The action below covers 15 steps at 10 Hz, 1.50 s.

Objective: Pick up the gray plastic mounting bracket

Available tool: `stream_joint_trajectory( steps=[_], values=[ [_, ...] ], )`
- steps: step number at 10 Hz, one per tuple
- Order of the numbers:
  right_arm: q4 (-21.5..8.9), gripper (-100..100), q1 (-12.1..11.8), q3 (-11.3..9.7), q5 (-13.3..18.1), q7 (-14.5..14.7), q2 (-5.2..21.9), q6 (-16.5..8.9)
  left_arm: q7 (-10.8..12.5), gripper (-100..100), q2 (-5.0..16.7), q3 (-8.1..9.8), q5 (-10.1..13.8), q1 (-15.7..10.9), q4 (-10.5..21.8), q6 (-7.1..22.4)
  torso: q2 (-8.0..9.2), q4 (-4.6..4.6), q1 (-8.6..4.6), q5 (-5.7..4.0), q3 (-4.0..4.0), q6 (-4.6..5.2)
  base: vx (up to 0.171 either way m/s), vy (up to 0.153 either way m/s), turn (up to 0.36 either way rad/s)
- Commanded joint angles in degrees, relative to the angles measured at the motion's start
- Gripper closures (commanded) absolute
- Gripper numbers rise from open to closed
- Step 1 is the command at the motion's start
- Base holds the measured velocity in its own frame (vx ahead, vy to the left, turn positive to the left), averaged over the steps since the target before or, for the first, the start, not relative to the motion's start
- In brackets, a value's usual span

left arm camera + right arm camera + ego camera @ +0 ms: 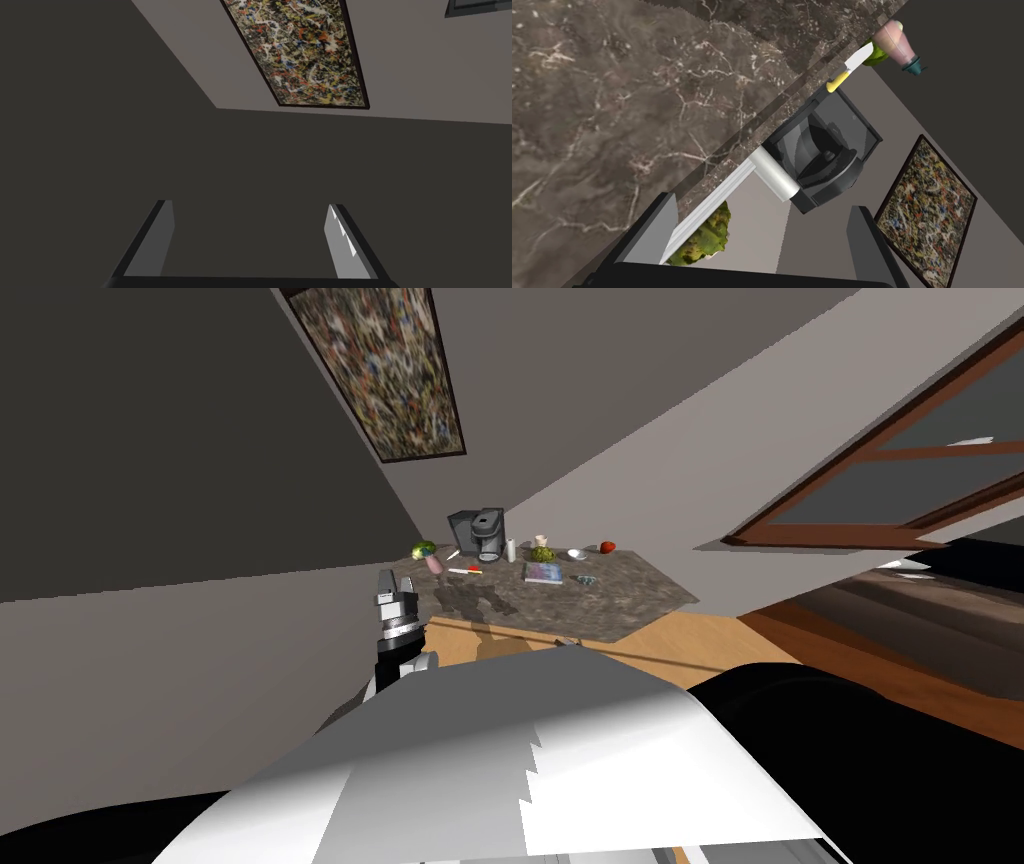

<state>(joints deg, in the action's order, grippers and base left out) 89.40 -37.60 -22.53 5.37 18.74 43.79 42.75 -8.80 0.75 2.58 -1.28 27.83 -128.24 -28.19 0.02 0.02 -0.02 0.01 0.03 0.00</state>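
Left arm is raised beside the bench [620, 600], its tool [395, 584] released and pointing up. Right tool [762, 202] hangs released over the brown marbled top. The bracket [774, 175], probably the small grey item to the right of the book, sits on the bench. The book and the white cylinder lie between it and the glossy black coffee machine [824, 160].

Counter and wall stock, as I count it.
One each: coffee machine [483, 533], book [543, 573], white bowl [575, 554], cup [541, 540], white cylinder [511, 550], pink bottle [434, 563], yellow-handled knife [848, 70], round red item [607, 547], painting [385, 368]. Green lumps [542, 554] [422, 550]: two. Fingers: two on my left gripper [250, 203], two on my right gripper [762, 201].
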Motion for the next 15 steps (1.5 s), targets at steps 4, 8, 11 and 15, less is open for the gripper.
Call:
stream_joint_trajectory(
  steps=[4,8,11,15],
  values=[
    [-7.97,-100,-1.01,-2.49,0.26,2.14,3.08,2.43,0.00,0,0.00,0.00,0.00,0.00,0.00,0.00,-0.02,0.00,0.00,0.00,-0.01,0.00,0.008,0.032,0.162],
    [-14.20,-100,-2.33,-5.66,0.43,4.62,7.75,5.18,0.00,0,0.00,0.01,0.00,0.02,0.00,0.00,0.03,0.01,-0.03,0.00,0.02,0.09,0.008,0.040,0.180],
    [-17.29,-100,-2.33,-5.66,0.43,4.62,7.75,5.18,0.00,0,0.00,0.02,0.00,0.02,0.00,0.00,0.02,0.00,-0.05,-0.01,0.01,0.10,0.008,0.017,0.045],
    [-23.71,-100,-3.69,-8.65,0.57,7.06,12.55,7.79,0.00,0,0.01,0.02,0.00,0.02,0.00,0.00,0.01,0.00,-0.05,-0.01,0.00,0.11,0.014,0.029,0.193]
  ],
)
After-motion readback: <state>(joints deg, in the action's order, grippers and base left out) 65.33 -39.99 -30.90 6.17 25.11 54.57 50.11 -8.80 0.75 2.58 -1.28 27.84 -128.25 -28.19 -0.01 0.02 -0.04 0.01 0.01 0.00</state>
